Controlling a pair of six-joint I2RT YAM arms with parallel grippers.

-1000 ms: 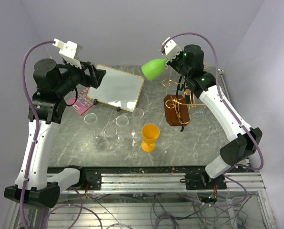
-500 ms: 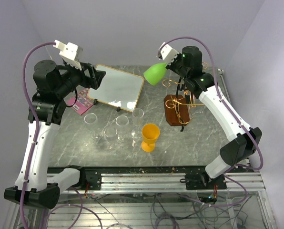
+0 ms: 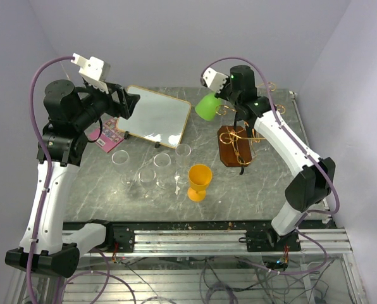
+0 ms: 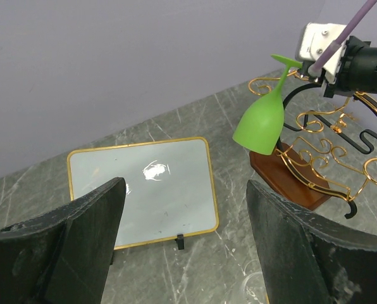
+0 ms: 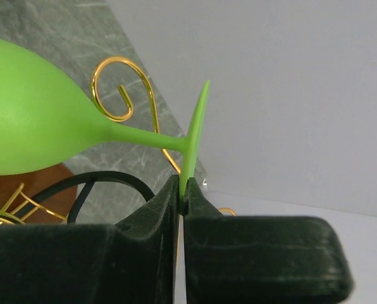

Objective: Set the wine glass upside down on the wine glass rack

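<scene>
Robot lab test cell. Plain pale walls (image 3: 163, 44) box in a grey marbled surface (image 3: 255, 190). Metal rail (image 3: 195, 239) along the near edge; left arm (image 3: 46, 190) and right arm (image 3: 290, 142) bolted there. Loose wires (image 3: 214, 282) below the rail.

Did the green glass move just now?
Yes. In the top view the green wine glass, held by its foot in the right gripper, has dropped lower, closer to the wine glass rack and its brown base.
</scene>
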